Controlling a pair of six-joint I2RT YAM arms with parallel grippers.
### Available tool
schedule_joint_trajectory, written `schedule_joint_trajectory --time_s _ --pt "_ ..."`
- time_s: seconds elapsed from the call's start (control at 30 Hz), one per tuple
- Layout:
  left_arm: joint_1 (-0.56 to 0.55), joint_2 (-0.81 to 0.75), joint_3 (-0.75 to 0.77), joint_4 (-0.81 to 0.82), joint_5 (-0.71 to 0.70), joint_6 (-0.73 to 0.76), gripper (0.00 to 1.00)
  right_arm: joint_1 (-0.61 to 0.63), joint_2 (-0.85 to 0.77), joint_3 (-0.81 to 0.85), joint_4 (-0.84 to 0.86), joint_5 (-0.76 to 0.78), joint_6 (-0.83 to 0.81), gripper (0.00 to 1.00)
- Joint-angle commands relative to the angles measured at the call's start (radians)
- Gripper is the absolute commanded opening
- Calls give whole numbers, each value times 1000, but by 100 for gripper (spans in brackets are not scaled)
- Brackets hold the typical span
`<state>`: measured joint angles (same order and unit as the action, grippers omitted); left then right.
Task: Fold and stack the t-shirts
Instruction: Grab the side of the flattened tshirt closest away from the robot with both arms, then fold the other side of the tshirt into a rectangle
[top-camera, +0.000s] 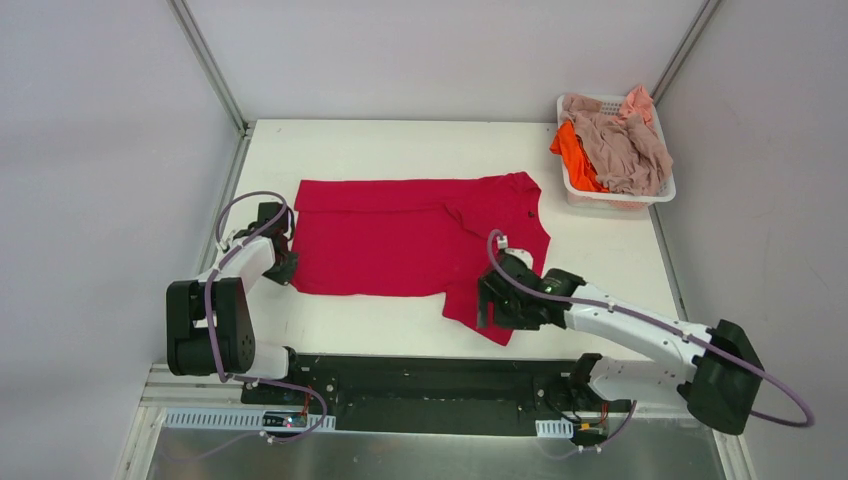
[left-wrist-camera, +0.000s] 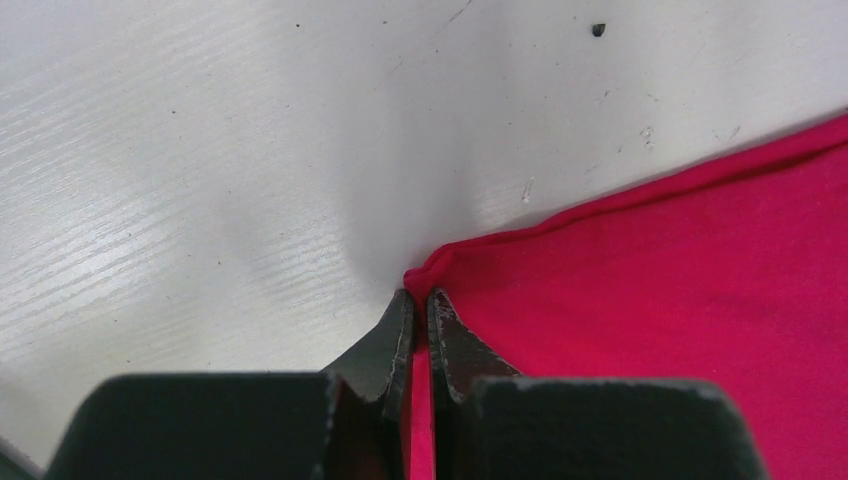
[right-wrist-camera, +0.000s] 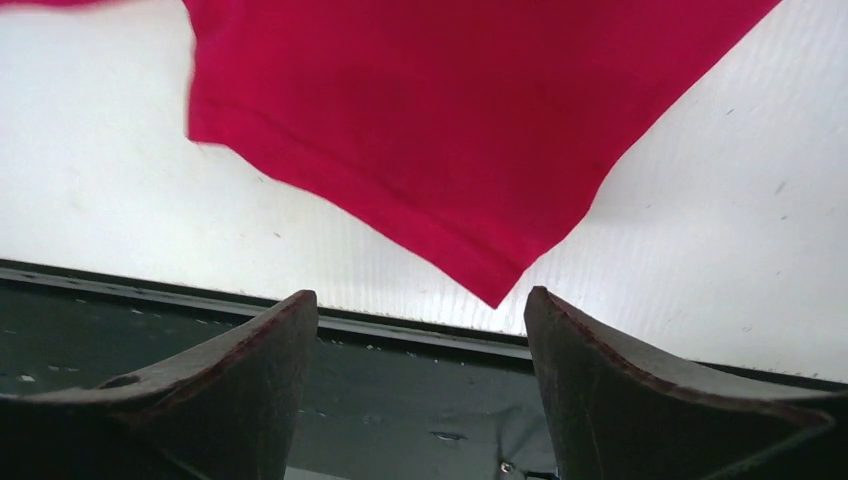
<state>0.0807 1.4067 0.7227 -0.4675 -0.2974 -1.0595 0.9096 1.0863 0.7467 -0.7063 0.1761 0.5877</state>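
A crimson red t-shirt lies spread flat on the white table. My left gripper is at the shirt's near left corner. In the left wrist view the left gripper is shut on that corner of the red shirt, with red cloth between its jaws. My right gripper is over the shirt's near right sleeve. In the right wrist view the right gripper is open and empty, with the sleeve's tip just beyond the fingertips. An orange shirt and pinkish-beige shirts lie crumpled in the basket.
The white plastic basket stands at the far right corner of the table. The table's near edge and the dark base plate lie right below the right gripper. Grey walls close in the left, back and right sides.
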Motion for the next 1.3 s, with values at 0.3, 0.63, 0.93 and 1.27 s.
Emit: schedule_joint_trajectory --time_s 0.3,0.63,0.93,1.27 --pt "11 -13 -54 -13 54 23 0 71 210 -46 72 104 72 63" --pt "11 -15 -51 -14 52 23 0 59 299 -74 39 123 103 50" --pt "11 -34 -45 -65 34 33 0 153 268 -43 -79 80 180 0" --pt "11 -243 -124 -173 -19 7 0 164 117 -36 -138 -68 199 0"
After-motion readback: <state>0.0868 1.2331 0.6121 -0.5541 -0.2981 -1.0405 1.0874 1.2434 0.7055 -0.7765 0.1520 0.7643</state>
